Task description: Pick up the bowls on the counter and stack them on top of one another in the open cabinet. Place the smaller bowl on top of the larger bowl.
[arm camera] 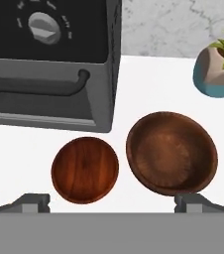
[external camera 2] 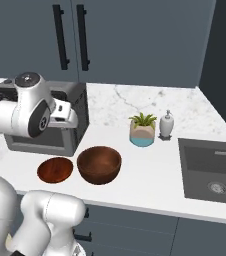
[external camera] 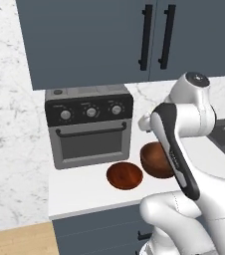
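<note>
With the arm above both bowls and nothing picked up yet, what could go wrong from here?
1. The smaller bowl and larger bowl sit almost touching, so a descent on one may nudge the other.
2. The toaster oven stands just behind them; a low approach might clip its corner.
3. The cabinet doors above look shut in the base views, so placing may be blocked.
</note>
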